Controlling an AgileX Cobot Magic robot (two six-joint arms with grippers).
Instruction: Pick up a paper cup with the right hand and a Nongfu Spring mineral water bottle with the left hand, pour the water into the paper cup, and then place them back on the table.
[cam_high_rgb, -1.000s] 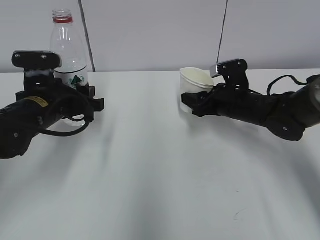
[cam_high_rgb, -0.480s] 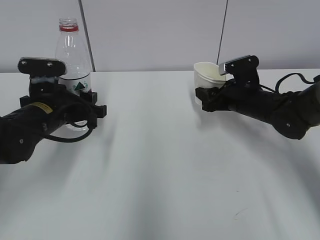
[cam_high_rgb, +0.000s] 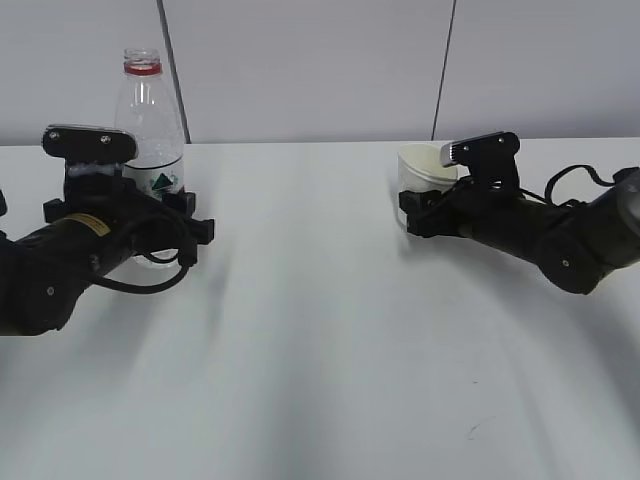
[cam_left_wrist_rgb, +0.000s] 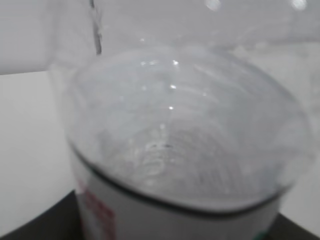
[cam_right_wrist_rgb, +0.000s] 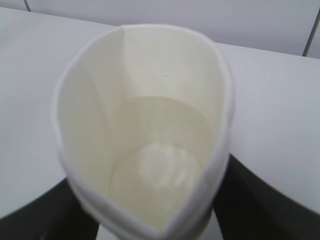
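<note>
The Nongfu Spring bottle (cam_high_rgb: 148, 130) stands upright at the left, open-necked with a red ring, low on the table (cam_high_rgb: 320, 330). My left gripper (cam_high_rgb: 165, 215) is shut on its labelled lower body; the left wrist view is filled by the clear bottle (cam_left_wrist_rgb: 180, 140) with black fingers (cam_left_wrist_rgb: 30, 227) at the lower corners. The white paper cup (cam_high_rgb: 425, 170) is at the right, upright, squeezed oval. My right gripper (cam_high_rgb: 415, 212) is shut on it. In the right wrist view the cup (cam_right_wrist_rgb: 150, 140) holds some water, with black fingers (cam_right_wrist_rgb: 260, 200) on both sides.
A grey panelled wall (cam_high_rgb: 320, 70) rises behind the table's back edge. A small dark mark (cam_high_rgb: 478, 428) lies on the tabletop at the front right. The two arms are far apart, with bare tabletop between them.
The right gripper carried the cup to the right and down toward the table. The left gripper shifted the bottle slightly right and lower, keeping it upright.
</note>
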